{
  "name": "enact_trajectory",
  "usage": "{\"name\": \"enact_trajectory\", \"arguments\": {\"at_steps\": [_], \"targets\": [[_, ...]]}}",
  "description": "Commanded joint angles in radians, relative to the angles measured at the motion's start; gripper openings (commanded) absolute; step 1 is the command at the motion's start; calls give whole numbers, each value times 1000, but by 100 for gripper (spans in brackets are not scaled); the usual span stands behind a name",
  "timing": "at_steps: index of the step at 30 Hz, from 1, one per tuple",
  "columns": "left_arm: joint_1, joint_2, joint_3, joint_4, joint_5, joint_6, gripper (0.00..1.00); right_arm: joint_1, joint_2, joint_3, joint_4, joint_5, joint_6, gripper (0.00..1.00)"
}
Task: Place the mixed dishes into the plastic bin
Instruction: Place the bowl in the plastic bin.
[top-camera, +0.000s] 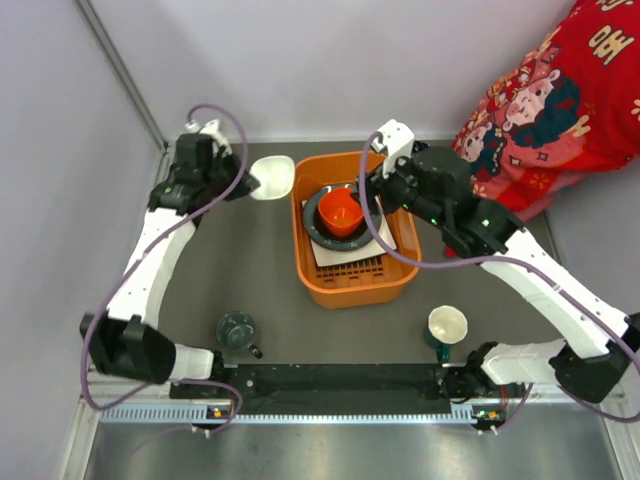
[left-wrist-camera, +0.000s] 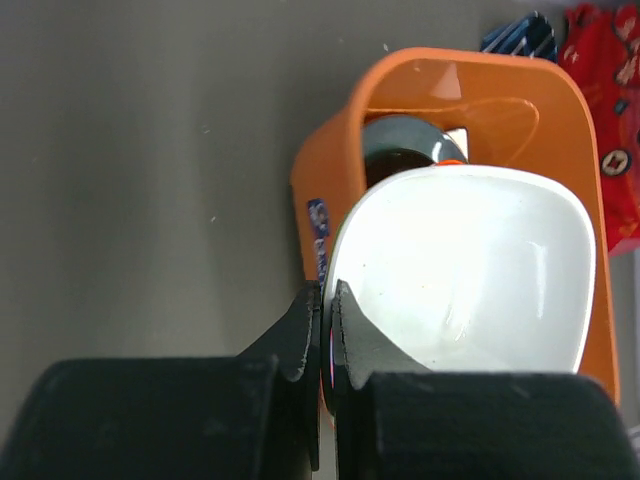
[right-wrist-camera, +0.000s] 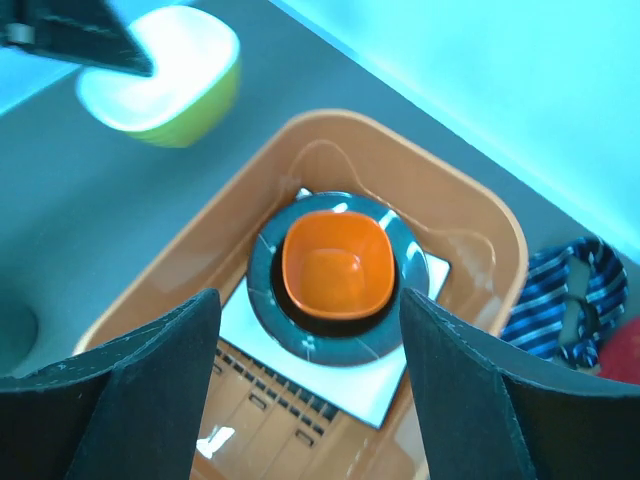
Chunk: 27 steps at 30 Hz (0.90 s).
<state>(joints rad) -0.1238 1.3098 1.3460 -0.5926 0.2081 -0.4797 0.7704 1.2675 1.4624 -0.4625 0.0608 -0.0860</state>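
A: Left side first?
B: Left gripper (left-wrist-camera: 327, 300) clenched on the rim of a white-inside bowl (left-wrist-camera: 470, 270). The bowl's outside shows yellow-green in the right wrist view. It is held just beside the upper-left corner of the plastic bin (top-camera: 350, 290). Teal cup (top-camera: 237, 329) on the table, lower left of the frame.

A: Bin contents?
B: 3 dishes stacked: white square plate (top-camera: 338, 256), blue-grey plate (top-camera: 311, 218) on it, orange bowl (top-camera: 341, 212) on top. Small blue sticker (left-wrist-camera: 318, 225) on the bin's outer wall, print unreadable.

A: Right side?
B: Right gripper (right-wrist-camera: 310, 400) released, fingers wide apart, above the bin. Cream mug (top-camera: 446, 326) upright, lower right. Striped necktie (right-wrist-camera: 560, 295) just outside the bin. Red printed cloth (top-camera: 560, 90) upper right, characters illegible.
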Motion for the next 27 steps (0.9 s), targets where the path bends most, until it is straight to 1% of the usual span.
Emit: {"name": "enact_trajectory", "arguments": {"at_steps": [1, 2, 3, 4, 6, 7, 10, 14, 15, 16, 18, 19, 21, 25, 27], "targets": [[-118, 129, 164, 89, -78, 114, 0, -16, -75, -76, -27, 63, 46, 72], [-137, 156, 189, 86, -105, 133, 0, -16, -86, -101, -31, 77, 52, 72], [-170, 208, 217, 82, -111, 171, 0, -17, -98, -117, -37, 80, 55, 72], [-184, 236, 273, 77, -125, 190, 0, -16, -124, -144, -39, 83, 60, 72], [-223, 310, 326, 53, -141, 237, 0, -16, -146, -169, -48, 89, 71, 72], [-230, 330, 369, 44, -144, 246, 0, -16, -155, -191, -51, 91, 74, 72], [-257, 397, 429, 25, -148, 269, 0, -17, -183, -221, -59, 106, 78, 72], [-295, 448, 459, 27, -157, 309, 0, -26, -206, -247, -65, 120, 78, 73], [-301, 457, 462, 31, -148, 346, 0, -29, -212, -249, -67, 120, 78, 73], [-303, 459, 456, 39, -94, 378, 0, -34, -214, -252, -67, 119, 77, 73], [-306, 451, 441, 60, -99, 433, 0, -49, -226, -252, -71, 91, 78, 73], [-304, 450, 421, 98, -104, 453, 0, -52, -232, -255, -71, 83, 80, 73], [-306, 457, 420, 109, -92, 507, 0, -62, -247, -257, -73, 65, 78, 73], [-306, 496, 446, 114, -27, 546, 0, -66, -257, -261, -91, 63, 78, 73], [-304, 522, 461, 116, 31, 561, 0, -68, -261, -266, -94, 60, 80, 73]]}}
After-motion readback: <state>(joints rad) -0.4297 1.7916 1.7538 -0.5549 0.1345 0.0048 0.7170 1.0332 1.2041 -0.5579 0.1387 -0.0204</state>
